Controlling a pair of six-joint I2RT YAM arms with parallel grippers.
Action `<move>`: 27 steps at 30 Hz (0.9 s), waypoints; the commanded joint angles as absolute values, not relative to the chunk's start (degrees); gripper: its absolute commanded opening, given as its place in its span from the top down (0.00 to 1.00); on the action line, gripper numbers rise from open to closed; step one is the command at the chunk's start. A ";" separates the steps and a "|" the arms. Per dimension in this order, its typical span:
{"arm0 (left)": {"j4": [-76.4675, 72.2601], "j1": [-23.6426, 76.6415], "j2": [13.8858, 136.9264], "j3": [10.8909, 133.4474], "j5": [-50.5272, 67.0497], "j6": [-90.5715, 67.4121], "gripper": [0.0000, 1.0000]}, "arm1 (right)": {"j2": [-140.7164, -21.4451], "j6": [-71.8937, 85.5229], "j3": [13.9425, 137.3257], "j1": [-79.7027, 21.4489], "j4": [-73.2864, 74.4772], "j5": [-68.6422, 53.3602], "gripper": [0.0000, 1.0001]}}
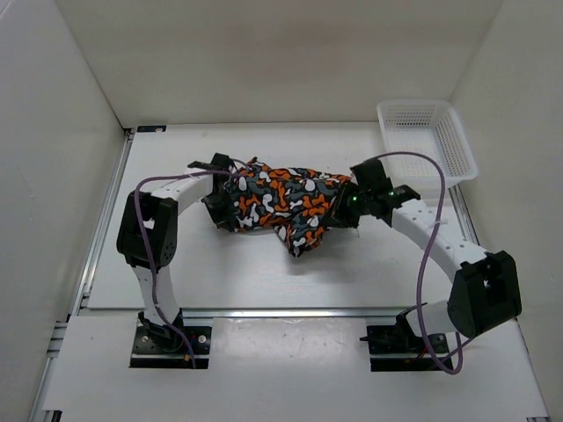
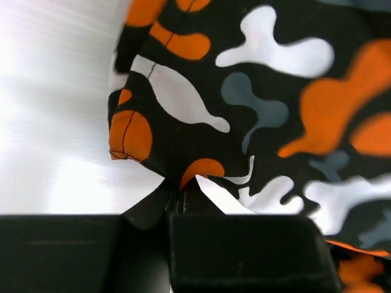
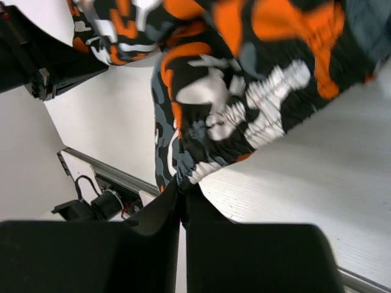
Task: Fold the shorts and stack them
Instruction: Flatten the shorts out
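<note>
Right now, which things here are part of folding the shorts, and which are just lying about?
In the job: shorts, gripped by left hand and right hand.
Lying about: white mesh basket, far right of the table.

- No text, label, brand, number or sign legible in any of the three views.
- shorts [image 1: 286,204]: print is blotches only, with no lettering to make out.
</note>
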State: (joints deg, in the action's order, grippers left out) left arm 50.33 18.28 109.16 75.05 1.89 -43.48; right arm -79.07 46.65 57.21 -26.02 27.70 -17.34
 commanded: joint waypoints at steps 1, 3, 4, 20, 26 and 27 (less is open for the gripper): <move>58.43 16.88 101.35 83.39 -7.70 -42.54 0.90 | -76.73 37.47 71.30 -25.31 34.69 -19.41 1.00; 62.38 15.13 97.75 90.83 -10.18 -41.49 0.90 | -75.68 34.47 78.63 -25.31 40.83 -19.42 1.00; 65.88 14.60 94.08 93.84 -12.02 -40.96 0.90 | -75.67 31.23 85.54 -25.31 42.61 -19.42 1.00; 76.60 6.77 120.63 141.55 -0.71 -28.39 0.23 | -79.16 22.23 80.17 -21.19 38.67 -4.12 1.00; 75.59 7.82 109.98 122.25 -5.53 -29.00 0.00 | -86.13 23.47 75.51 -20.48 38.67 -4.05 1.00; 74.19 7.82 103.95 117.56 -5.54 -29.70 0.00 | -86.13 23.47 74.80 -20.48 38.67 -3.26 1.00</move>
